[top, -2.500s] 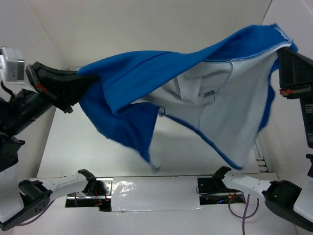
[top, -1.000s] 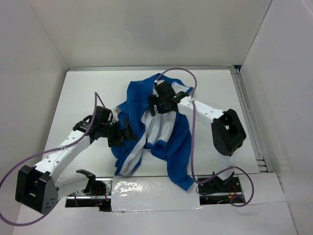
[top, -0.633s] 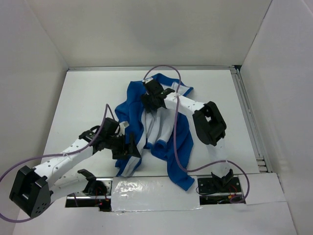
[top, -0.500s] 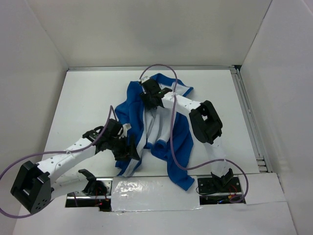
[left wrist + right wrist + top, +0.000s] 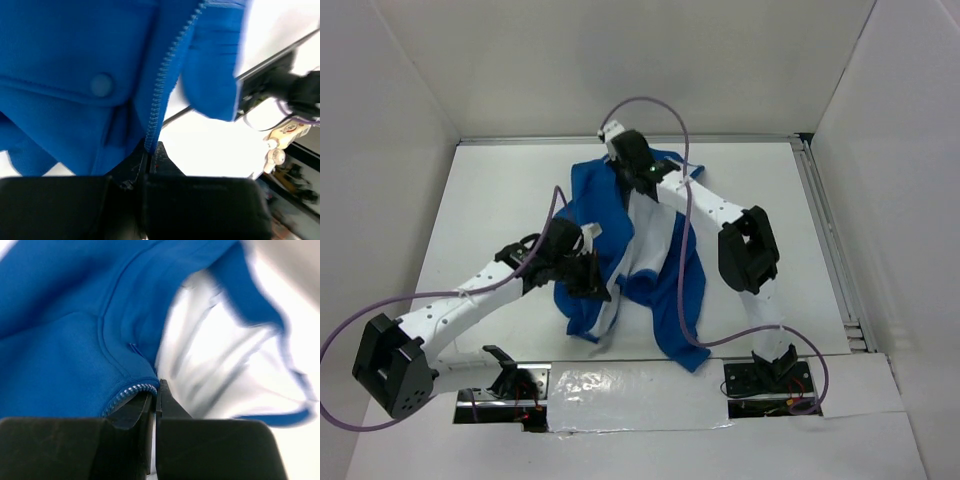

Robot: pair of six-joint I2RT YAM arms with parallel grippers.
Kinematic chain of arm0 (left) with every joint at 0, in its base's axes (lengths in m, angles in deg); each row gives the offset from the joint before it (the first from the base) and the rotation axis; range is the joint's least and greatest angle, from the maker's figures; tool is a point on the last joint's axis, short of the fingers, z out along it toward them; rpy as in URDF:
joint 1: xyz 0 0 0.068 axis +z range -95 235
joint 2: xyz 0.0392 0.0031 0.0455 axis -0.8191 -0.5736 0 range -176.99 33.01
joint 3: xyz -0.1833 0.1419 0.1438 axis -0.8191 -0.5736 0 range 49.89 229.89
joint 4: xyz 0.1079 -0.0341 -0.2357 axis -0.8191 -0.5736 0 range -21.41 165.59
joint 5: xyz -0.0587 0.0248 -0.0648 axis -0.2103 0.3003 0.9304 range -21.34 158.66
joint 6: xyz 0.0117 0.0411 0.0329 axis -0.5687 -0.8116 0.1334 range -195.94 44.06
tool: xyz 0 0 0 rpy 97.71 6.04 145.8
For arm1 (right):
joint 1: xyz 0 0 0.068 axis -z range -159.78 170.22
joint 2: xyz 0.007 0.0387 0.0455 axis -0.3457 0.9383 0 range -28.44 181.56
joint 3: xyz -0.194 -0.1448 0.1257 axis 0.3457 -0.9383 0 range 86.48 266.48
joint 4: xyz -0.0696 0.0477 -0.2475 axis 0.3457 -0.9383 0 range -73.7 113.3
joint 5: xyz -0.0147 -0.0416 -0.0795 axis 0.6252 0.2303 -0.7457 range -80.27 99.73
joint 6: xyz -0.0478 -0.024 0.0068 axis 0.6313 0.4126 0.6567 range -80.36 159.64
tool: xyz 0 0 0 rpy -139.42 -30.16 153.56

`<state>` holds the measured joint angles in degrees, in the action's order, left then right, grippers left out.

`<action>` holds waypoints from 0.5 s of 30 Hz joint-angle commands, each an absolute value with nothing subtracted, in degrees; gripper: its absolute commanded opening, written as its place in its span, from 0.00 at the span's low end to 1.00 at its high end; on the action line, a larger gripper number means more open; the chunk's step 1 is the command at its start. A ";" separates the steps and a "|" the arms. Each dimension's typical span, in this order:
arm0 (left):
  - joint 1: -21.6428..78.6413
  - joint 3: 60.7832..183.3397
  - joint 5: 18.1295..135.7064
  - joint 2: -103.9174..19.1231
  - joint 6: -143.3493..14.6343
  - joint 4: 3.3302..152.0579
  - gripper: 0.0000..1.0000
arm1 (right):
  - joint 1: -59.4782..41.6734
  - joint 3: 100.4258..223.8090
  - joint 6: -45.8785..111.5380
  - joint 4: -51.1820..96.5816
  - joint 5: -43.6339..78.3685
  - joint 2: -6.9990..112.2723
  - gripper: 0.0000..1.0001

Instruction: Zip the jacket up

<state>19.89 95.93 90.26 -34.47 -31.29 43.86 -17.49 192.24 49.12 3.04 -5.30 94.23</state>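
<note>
Both arms shifted farther since half second ago, stretching jacket longer across table. Left gripper clenched on zipper edge near hem. Right gripper clenched on zipper edge at far collar end. Jacket lies mid-table, lining up.

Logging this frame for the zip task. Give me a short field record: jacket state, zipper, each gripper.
jacket: open, crumpled on the white table, white lining up
zipper: not joined; blue teeth run along one front edge
left gripper: shut on jacket front edge, at zipper tape
right gripper: shut on jacket edge at far end, by zipper teeth
zip progress: none visible
</note>
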 commanded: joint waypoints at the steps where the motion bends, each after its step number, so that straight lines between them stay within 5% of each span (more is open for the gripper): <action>1: 19.23 103.14 89.23 -35.98 -34.54 44.93 0.00 | -13.97 205.01 55.45 5.06 -7.86 94.49 0.00; 3: 18.79 106.56 88.09 -38.70 -34.89 44.65 0.00 | -12.57 213.81 56.16 3.26 -7.15 101.61 0.00; 5: 18.70 108.50 88.17 -41.94 -35.15 45.61 0.00 | -11.69 218.05 56.87 5.78 -10.11 106.87 0.14; 6: 18.87 109.30 88.78 -43.35 -35.42 46.05 0.00 | -11.33 219.01 56.52 9.63 -12.14 108.47 0.40; 7: 19.05 109.92 89.04 -44.59 -35.94 46.58 0.00 | -10.98 221.89 55.39 10.80 -13.81 109.88 0.99; 8: 19.40 111.75 89.57 -47.38 -36.21 46.67 0.01 | -10.72 224.01 54.42 11.08 -16.44 112.33 1.00; 10: 20.19 113.78 92.64 -50.99 -37.53 47.02 0.58 | -10.62 229.62 50.48 5.48 -16.38 113.32 1.00; 11: 20.28 116.05 93.09 -51.88 -37.53 46.68 0.99 | -10.63 228.87 48.54 3.54 -14.72 111.06 1.00; 15: 20.54 118.88 91.61 -51.55 -37.97 44.66 0.99 | -10.10 203.91 35.01 2.99 -9.18 92.71 1.00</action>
